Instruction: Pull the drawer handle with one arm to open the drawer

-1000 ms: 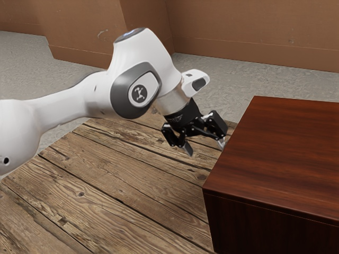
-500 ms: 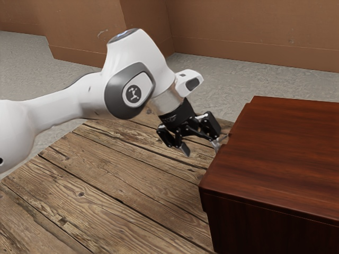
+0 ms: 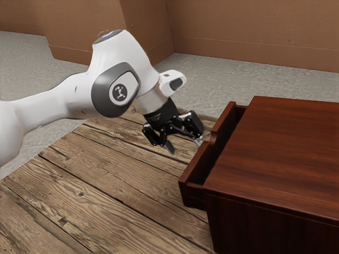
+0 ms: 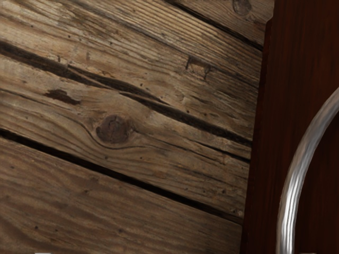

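Black fingers [image 3: 169, 146] wide apart, one against silver handle [image 4: 294, 182].

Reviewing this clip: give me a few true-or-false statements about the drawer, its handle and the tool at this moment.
1. The drawer is partly pulled out of the cabinet. True.
2. The cabinet is painted white. False: it is dark reddish-brown wood.
3. The handle is a curved silver bar. True.
4. The tool hangs high above the cabinet top with its fingers pressed together. False: it sits low at the drawer front, with its fingers apart.
5. Weathered wooden planks lie in front of the drawer. True.
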Controlling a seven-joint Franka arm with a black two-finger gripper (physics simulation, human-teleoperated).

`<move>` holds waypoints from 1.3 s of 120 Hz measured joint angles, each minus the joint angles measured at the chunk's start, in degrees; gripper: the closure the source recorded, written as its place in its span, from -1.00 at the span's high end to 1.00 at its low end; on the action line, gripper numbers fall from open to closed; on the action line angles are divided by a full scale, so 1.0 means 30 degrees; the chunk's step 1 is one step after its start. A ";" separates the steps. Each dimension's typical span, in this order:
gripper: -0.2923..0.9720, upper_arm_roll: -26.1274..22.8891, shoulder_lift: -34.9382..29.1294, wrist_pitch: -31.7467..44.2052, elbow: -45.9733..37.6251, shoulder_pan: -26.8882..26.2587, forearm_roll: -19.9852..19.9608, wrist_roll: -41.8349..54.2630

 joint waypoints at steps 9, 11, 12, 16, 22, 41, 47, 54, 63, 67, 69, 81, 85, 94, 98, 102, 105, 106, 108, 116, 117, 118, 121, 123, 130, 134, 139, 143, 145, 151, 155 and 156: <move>0.33 0.0184 -0.0044 -0.0027 -0.0091 0.0025 0.0004 0.0175; 0.33 0.0241 -0.0056 -0.0034 -0.0109 0.0007 0.0007 0.0215; 0.33 0.0268 -0.0069 -0.0037 -0.0116 0.0000 0.0008 0.0234; 0.33 0.0382 -0.0110 -0.0049 -0.0160 -0.0033 0.0010 0.0314; 0.33 0.0590 -0.0214 -0.0067 -0.0231 -0.0084 0.0010 0.0434; 0.33 0.1153 -0.0544 -0.0199 -0.0434 0.0046 -0.0032 0.0896; 0.33 0.1340 -0.0654 -0.0262 -0.0504 0.0109 -0.0043 0.1050; 0.33 0.1601 -0.0715 -0.0341 -0.0560 0.0112 -0.0038 0.1226; 0.33 0.1910 -0.0732 -0.0437 -0.0602 0.0096 -0.0024 0.1460; 0.33 0.2061 -0.0740 -0.0482 -0.0615 0.0071 -0.0020 0.1559; 0.33 0.2120 -0.0746 -0.0502 -0.0633 0.0076 -0.0022 0.1609; 0.33 0.2300 -0.0761 -0.0592 -0.0700 0.0266 -0.0007 0.1876; 0.33 0.2340 -0.0763 -0.0613 -0.0708 0.0328 0.0000 0.1954; 0.33 0.2412 -0.0764 -0.0650 -0.0712 0.0451 -0.0004 0.2117; 0.33 0.2421 -0.0764 -0.0663 -0.0717 0.0499 -0.0003 0.2184; 0.33 0.2426 -0.0764 -0.0673 -0.0723 0.0532 -0.0004 0.2246; 0.33 0.2430 -0.0764 -0.0680 -0.0723 0.0546 -0.0003 0.2291; 0.33 0.2429 -0.0764 -0.0682 -0.0722 0.0551 -0.0003 0.2306; 0.33 0.2430 -0.0764 -0.0686 -0.0719 0.0556 -0.0004 0.2334; 0.34 0.2444 -0.0764 -0.0699 -0.0712 0.0555 -0.0012 0.2441; 0.34 0.2446 -0.0764 -0.0700 -0.0712 0.0556 -0.0013 0.2454; 0.34 0.2448 -0.0764 -0.0701 -0.0711 0.0557 -0.0015 0.2467; 0.34 0.2452 -0.0763 -0.0705 -0.0710 0.0560 -0.0018 0.2503; 0.34 0.2455 -0.0771 -0.0707 -0.0709 0.0562 -0.0021 0.2527; 0.34 0.2471 -0.0842 -0.0715 -0.0686 0.0565 -0.0035 0.2610; 0.34 0.2474 -0.0873 -0.0718 -0.0671 0.0563 -0.0040 0.2654; 0.34 0.2478 -0.0934 -0.0722 -0.0642 0.0550 -0.0054 0.2710; 0.34 0.2478 -0.0979 -0.0728 -0.0611 0.0519 -0.0066 0.2753; 0.34 0.2480 -0.1007 -0.0731 -0.0598 0.0505 -0.0072 0.2775; 0.34 0.2459 -0.1092 -0.0735 -0.0560 0.0498 -0.0088 0.2835; 0.34 0.2446 -0.1177 -0.0739 -0.0520 0.0489 -0.0095 0.2871; 0.34 0.2445 -0.1197 -0.0739 -0.0512 0.0484 -0.0097 0.2879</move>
